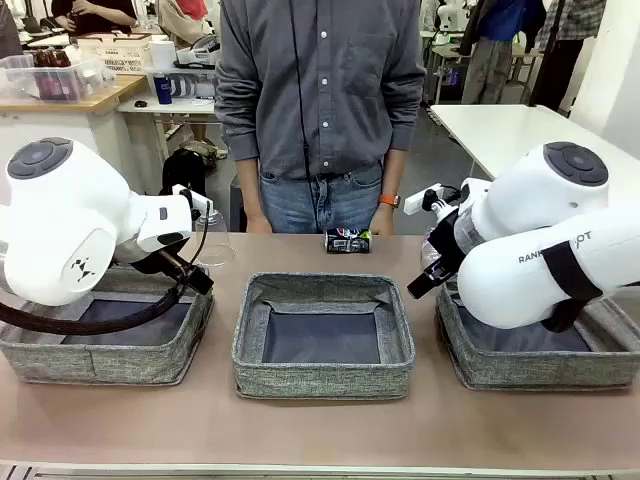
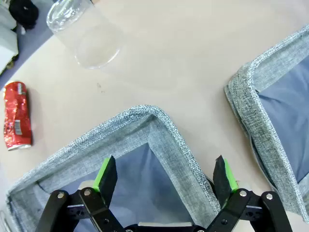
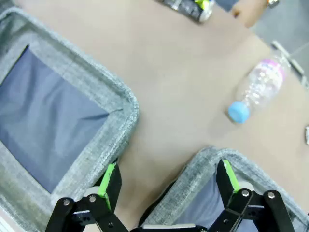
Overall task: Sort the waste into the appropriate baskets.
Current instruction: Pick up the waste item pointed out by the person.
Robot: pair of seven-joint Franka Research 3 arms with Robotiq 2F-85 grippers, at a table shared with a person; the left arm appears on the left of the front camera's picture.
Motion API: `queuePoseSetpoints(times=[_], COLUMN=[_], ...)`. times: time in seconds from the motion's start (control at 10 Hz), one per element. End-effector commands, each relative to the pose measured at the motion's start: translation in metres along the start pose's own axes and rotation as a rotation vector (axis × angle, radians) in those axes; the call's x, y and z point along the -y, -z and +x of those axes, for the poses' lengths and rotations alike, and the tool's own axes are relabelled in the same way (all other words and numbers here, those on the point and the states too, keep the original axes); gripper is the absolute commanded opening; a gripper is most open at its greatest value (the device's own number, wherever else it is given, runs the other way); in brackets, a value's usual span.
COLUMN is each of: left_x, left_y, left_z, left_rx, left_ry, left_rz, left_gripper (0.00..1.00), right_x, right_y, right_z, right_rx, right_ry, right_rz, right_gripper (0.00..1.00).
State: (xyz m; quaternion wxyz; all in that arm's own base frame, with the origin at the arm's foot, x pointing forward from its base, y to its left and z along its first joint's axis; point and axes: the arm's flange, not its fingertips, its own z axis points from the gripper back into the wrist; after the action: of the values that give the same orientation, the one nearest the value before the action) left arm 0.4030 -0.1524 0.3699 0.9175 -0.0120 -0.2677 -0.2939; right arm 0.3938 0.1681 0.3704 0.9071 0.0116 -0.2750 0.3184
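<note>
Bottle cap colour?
The bottle cap is light blue; it shows best in the right wrist view.

The front view faces across the table (image 1: pixel 200 425) toward the person (image 1: pixel 320 90), slightly downward. The wrist views look steeply down, close over the left basket (image 2: pixel 159 130) and right basket (image 3: pixel 212 159) corners; all share the middle basket (image 1: pixel 322 375).

Both arms are glossy white, rounded shells. The left arm (image 1: pixel 70 230) has a grey disc cap and a thick black cable (image 1: pixel 90 324). The right arm (image 1: pixel 545 255) has a black band and grey lettering. The left end effector (image 2: pixel 165 171) and right end effector (image 3: pixel 168 178) are black linkages with silver screws and green pads (image 2: pixel 101 175). The person (image 1: pixel 320 90) wears a grey buttoned shirt, blue jeans and an orange wristband (image 1: pixel 389 200).
</note>
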Motion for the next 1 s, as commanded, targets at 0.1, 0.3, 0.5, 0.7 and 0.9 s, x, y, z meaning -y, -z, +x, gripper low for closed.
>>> queuePoseSetpoints(times=[0.1,0.3,0.5,0.7,0.9], left_x=[0.0,0.0,0.0,0.0,0.0], left_y=[0.0,0.0,0.0,0.0,0.0], left_z=[0.0,0.0,0.0,0.0,0.0], left_rx=[0.0,0.0,0.0,0.0,0.0], left_ry=[0.0,0.0,0.0,0.0,0.0], left_rz=[0.0,0.0,0.0,0.0,0.0], left_gripper=[1.0,1.0,1.0,1.0,1.0], right_x=[0.0,0.0,0.0,0.0,0.0], right_y=[0.0,0.0,0.0,0.0,0.0], right_z=[0.0,0.0,0.0,0.0,0.0], right_rx=[0.0,0.0,0.0,0.0,0.0], right_ry=[0.0,0.0,0.0,0.0,0.0], right_rz=[0.0,0.0,0.0,0.0,0.0], right_gripper=[1.0,1.0,1.0,1.0,1.0])
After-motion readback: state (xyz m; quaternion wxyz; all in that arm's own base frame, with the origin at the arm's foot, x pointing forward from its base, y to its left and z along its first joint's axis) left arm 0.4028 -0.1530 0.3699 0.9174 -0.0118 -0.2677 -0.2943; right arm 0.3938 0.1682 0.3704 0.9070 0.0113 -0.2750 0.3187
